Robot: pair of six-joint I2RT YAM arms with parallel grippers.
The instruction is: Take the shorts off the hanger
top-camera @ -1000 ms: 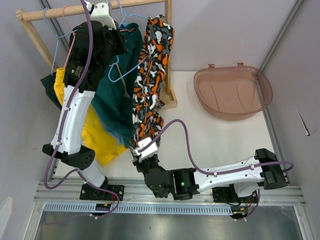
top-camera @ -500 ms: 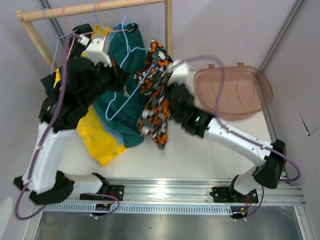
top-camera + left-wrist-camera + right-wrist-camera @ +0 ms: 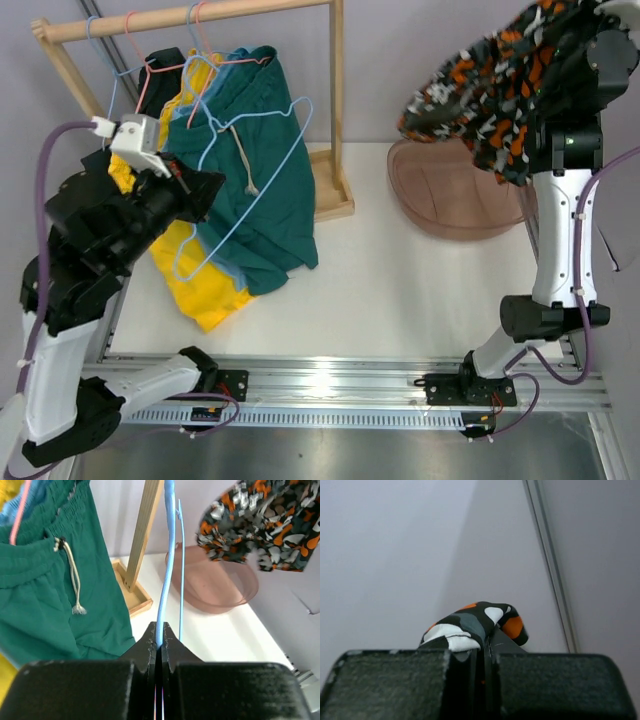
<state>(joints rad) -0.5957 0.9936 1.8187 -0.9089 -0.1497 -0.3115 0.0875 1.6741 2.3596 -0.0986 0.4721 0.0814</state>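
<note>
One pair, the orange-black-white patterned fabric shorts (image 3: 490,90), hangs from the right pincer (image 3: 592,45) in the top view, high over the translucent pink plastic basin (image 3: 450,215) on the white bench (image 3: 400,290) beneath it; let go from there, the cloth could land across the rim. On the left wrist view the left pincer (image 3: 159,640) is clamped on the light-blue wire hanger (image 3: 165,570), with the teal drawstring shorts (image 3: 45,605) just to its left, so a tug might snag them. The right wrist view shows only a small fold between the closed jaws, which may slip out.

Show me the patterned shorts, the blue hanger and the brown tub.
patterned shorts (image 3: 490,100): top view, hanging fabric
blue hanger (image 3: 164,570): left wrist view, its wire
brown tub (image 3: 455,225): top view, near wall
</note>
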